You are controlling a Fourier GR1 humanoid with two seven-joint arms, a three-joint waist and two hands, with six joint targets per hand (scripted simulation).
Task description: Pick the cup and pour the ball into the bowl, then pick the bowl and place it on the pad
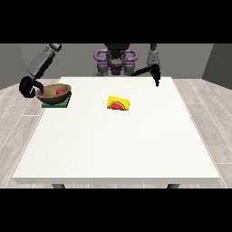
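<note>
bowl point(53, 93) with red ball point(59, 91) seated on green pad point(56, 103), surface point(118, 145) far corner | rim grasped by hand at view's left point(28, 87) | yellow cup point(118, 103) laid mid-surface | hand at view's right point(156, 78): state cannot be told

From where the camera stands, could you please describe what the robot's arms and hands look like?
Both arms are built of grey, rounded segments with darker joints. The arm at the view's left shows a thick, boxy grey forearm. Each ends in a black hand: the hand at the view's left and the hand at the view's right. No cables or markings are visible on them.
</note>
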